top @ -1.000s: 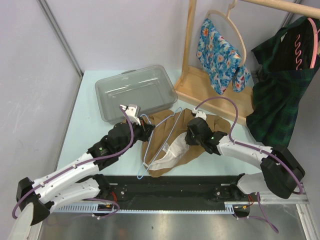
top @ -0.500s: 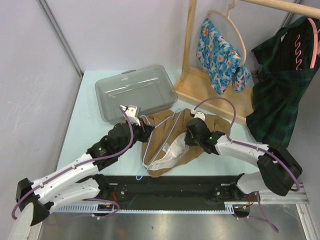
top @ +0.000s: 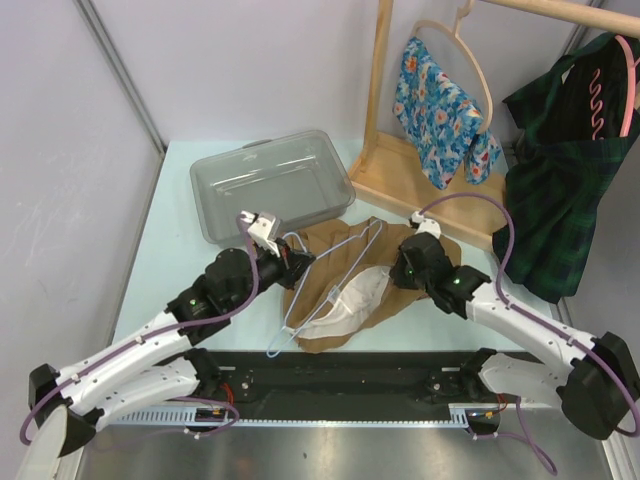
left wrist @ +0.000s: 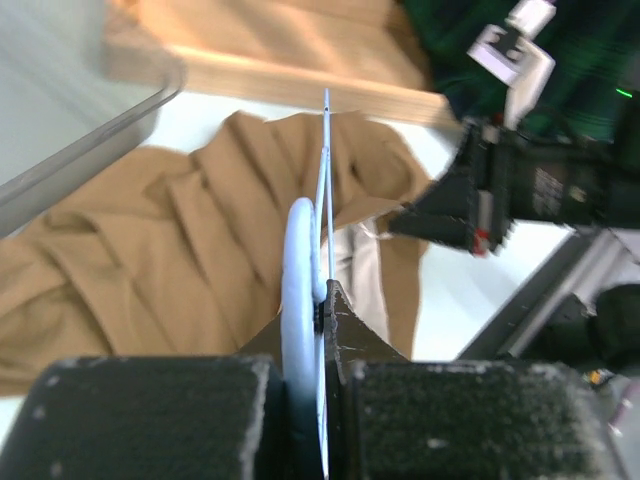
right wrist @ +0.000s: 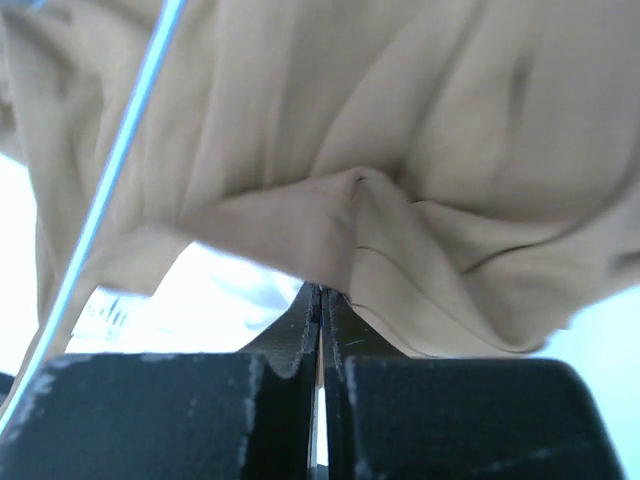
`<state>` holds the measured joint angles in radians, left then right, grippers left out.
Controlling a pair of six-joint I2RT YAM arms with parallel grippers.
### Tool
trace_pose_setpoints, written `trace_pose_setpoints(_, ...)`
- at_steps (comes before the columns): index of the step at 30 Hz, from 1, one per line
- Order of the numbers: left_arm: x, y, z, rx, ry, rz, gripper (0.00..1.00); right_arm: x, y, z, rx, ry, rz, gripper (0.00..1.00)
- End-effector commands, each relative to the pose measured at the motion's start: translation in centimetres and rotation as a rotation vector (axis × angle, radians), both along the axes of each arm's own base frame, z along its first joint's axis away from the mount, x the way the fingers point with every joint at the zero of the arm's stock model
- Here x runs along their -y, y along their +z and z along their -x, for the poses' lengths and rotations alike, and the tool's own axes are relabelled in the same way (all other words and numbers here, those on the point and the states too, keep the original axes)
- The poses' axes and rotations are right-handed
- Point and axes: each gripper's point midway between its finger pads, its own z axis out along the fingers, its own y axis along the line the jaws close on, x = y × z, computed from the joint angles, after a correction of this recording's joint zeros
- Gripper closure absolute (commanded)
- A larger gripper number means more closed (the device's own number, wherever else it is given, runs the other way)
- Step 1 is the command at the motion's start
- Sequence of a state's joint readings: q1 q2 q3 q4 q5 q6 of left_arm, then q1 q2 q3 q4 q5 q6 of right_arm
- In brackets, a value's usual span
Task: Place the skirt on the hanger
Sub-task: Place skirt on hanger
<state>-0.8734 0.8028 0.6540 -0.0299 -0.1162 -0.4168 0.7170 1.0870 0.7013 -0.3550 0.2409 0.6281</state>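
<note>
The tan skirt lies crumpled on the table, its white lining showing at the front. Held above it is a pale blue wire hanger. My left gripper is at the skirt's left edge, shut on the hanger's hook end well above the skirt. At the skirt's right side my right gripper is shut, pinching a fold of the skirt at its fingertips. In the right wrist view the hanger wire crosses on the left.
A clear plastic bin stands behind the left gripper. A wooden rack at the back right carries a floral garment and a dark green plaid garment. The black base rail runs along the near edge.
My right gripper has shut on the skirt's fold and moved right, drawing the cloth with it. The left arm shifted slightly toward the front left, and the hanger turned, its far end swinging to the right.
</note>
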Motion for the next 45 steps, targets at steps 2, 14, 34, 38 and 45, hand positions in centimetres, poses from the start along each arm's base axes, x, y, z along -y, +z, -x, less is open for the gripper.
trace_pose_setpoints(2,1.7,3.4,2.7,0.128,-0.201,0.065,1.0,3.4,1.5,-1.4,0.019,-0.108,0.004,1.0)
trace_pose_setpoints(14,2.7,2.3,4.9,0.12,-0.369,-0.032,1.0,3.7,4.3,-4.0,0.068,-0.107,-0.181,1.0)
trace_pose_setpoints(34,1.4,4.4,1.2,0.194,-0.161,-0.033,1.0,0.4,7.4,-4.1,0.081,-0.011,-0.405,1.0)
trace_pose_setpoints(38,1.5,4.6,0.9,0.194,-0.153,-0.035,1.0,-0.2,7.7,-4.3,0.071,0.01,-0.442,0.98)
trace_pose_setpoints(45,1.6,4.6,1.1,0.199,-0.165,-0.038,1.0,0.8,7.1,-3.9,0.051,-0.036,-0.411,1.0)
